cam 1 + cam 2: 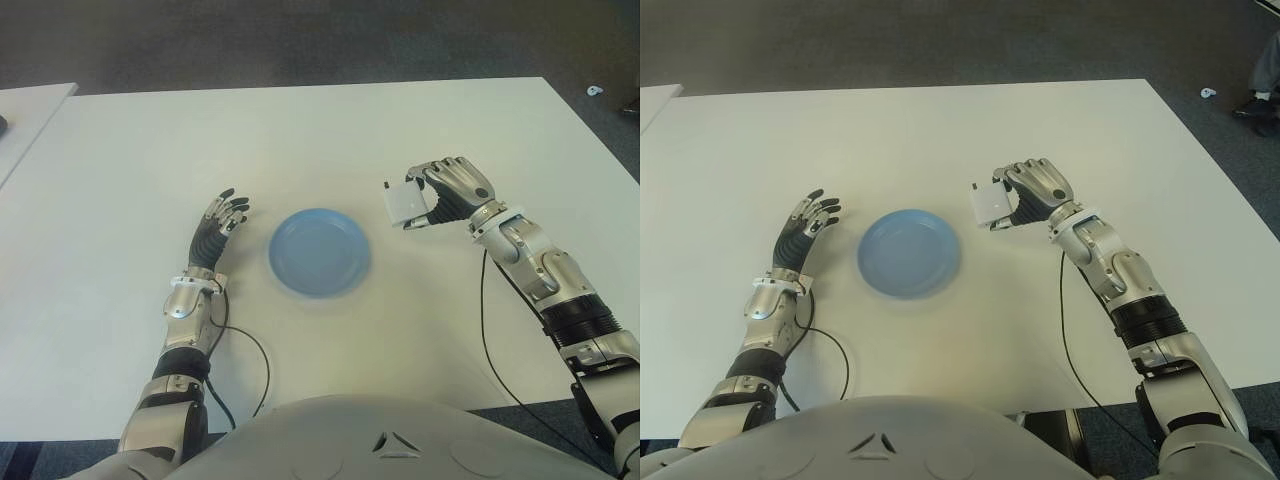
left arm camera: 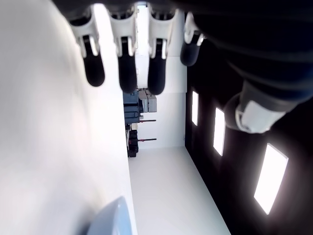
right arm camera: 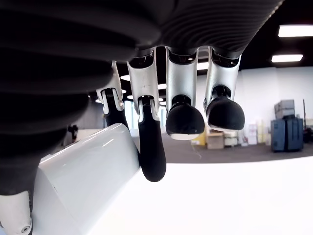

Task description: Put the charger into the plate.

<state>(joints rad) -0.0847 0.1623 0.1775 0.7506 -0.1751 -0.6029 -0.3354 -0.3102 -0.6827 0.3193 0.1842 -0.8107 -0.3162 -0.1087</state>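
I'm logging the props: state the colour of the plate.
Light blue: the plate lies on the white table, clearest in the left eye view.

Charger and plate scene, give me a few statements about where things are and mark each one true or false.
1. The right hand holds the white charger. True.
2. The charger lies in the blue plate. False: it is held to the plate's right.
3. The left hand grips the plate. False: it holds nothing, fingers spread, left of the plate.
4. The plate has nothing in it. True.
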